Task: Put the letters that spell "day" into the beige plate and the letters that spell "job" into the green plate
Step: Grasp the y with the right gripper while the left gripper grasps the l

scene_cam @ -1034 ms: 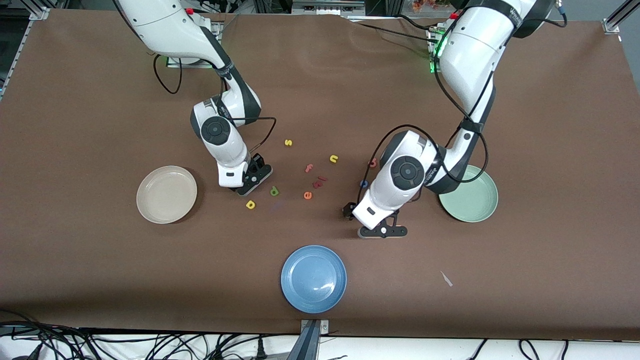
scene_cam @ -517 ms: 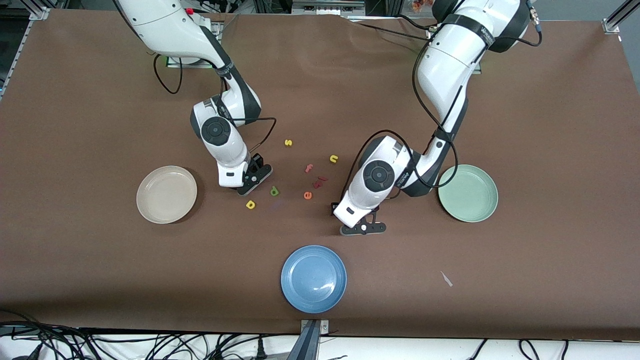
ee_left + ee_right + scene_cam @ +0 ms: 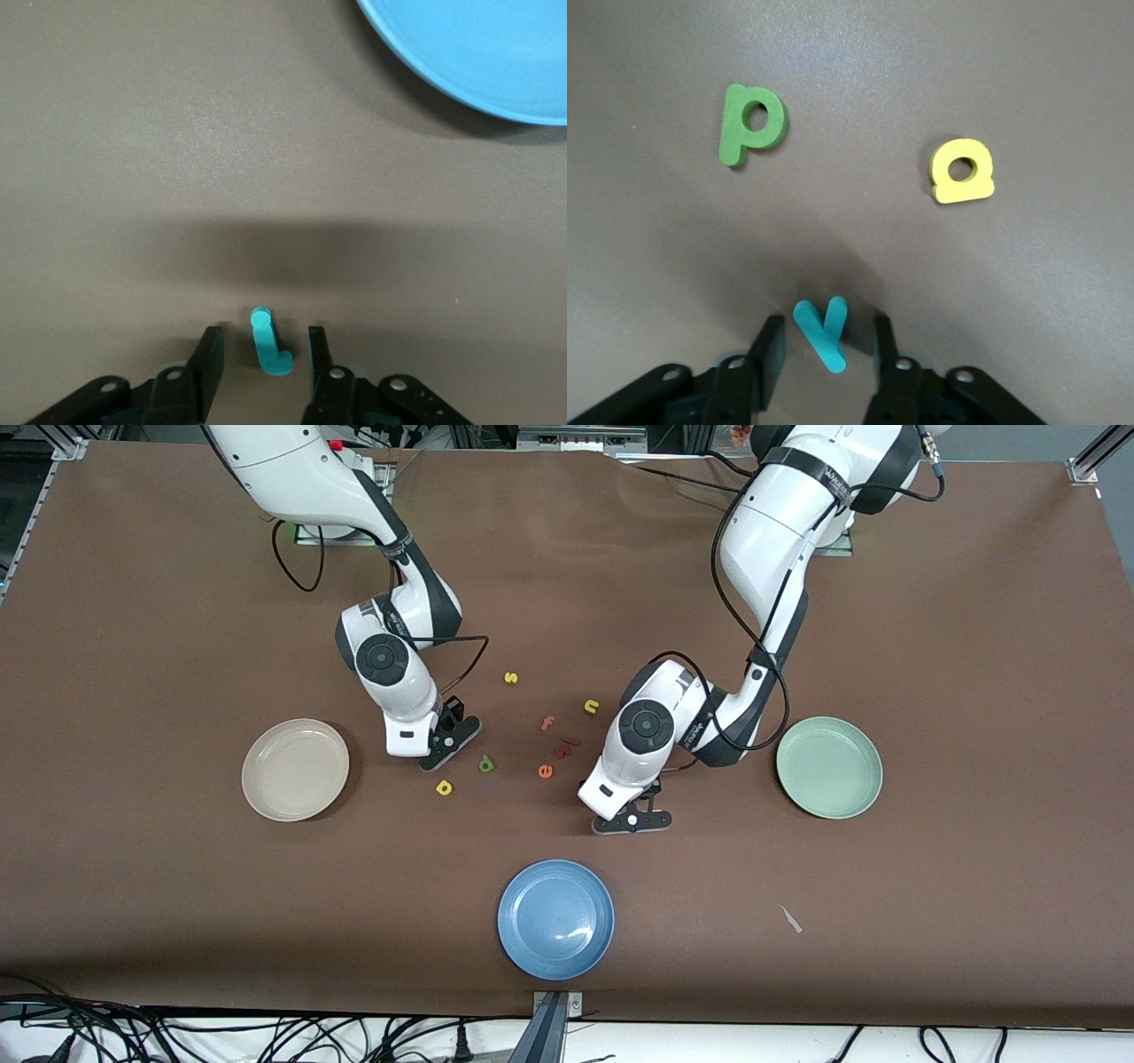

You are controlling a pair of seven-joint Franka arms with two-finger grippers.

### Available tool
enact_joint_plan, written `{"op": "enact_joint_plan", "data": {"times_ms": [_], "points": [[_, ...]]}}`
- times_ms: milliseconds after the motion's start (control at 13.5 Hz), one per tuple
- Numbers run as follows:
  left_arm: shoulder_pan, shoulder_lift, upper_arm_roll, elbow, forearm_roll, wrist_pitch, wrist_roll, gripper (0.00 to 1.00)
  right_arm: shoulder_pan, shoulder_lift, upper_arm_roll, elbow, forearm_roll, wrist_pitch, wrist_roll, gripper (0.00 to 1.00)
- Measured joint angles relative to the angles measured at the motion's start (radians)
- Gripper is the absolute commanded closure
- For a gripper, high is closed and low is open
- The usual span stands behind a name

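My left gripper (image 3: 631,821) is low over the table between the blue plate and the green plate (image 3: 829,767). It is open around the teal j (image 3: 270,352), which lies flat with a gap on each side of it. My right gripper (image 3: 452,737) is down beside the beige plate (image 3: 295,771). It is open around the teal y (image 3: 822,335), and neither finger touches the y. The green d (image 3: 485,763) and the yellow a (image 3: 444,786) lie just nearer the camera than the right gripper. I cannot make out the o and b.
The blue plate (image 3: 555,919) sits near the table's front edge. Loose letters lie between the arms: a yellow s (image 3: 510,677), a yellow n (image 3: 592,707), a pink f (image 3: 547,723), an orange e (image 3: 545,771) and dark red pieces (image 3: 565,746).
The left arm has swung from beside the green plate toward the table's middle, and its fingers have narrowed around the j. The right gripper stayed put and its fingers narrowed.
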State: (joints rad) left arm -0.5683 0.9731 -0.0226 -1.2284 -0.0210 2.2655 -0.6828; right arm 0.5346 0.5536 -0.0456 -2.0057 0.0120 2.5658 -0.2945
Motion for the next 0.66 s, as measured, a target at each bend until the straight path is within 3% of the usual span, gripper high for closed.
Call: {"op": "enact_joint_plan", "data": {"times_ms": [74, 148, 222, 443, 665], "points": [[0.000, 0.002, 0.002, 0.000, 0.000, 0.000, 0.000, 0.92, 0.000, 0.000, 0.000, 0.000, 0.000, -0.001, 0.001, 0.81], [0.000, 0.004, 0.003, 0.000, 0.001, 0.000, 0.000, 1.00, 0.000, -0.001, 0.000, 0.000, 0.000, -0.001, 0.002, 0.88], [0.000, 0.005, 0.003, 0.000, 0.001, 0.000, 0.001, 1.00, 0.000, -0.001, 0.000, 0.001, 0.000, -0.002, 0.003, 0.94], [0.000, 0.005, 0.004, 0.000, 0.001, 0.000, 0.001, 1.00, 0.000, -0.002, 0.000, 0.000, 0.000, -0.004, 0.005, 1.00], [0.000, 0.003, 0.005, 0.011, 0.001, 0.000, 0.000, 1.00, 0.000, -0.002, 0.001, 0.003, 0.000, -0.008, 0.005, 1.00]]}}
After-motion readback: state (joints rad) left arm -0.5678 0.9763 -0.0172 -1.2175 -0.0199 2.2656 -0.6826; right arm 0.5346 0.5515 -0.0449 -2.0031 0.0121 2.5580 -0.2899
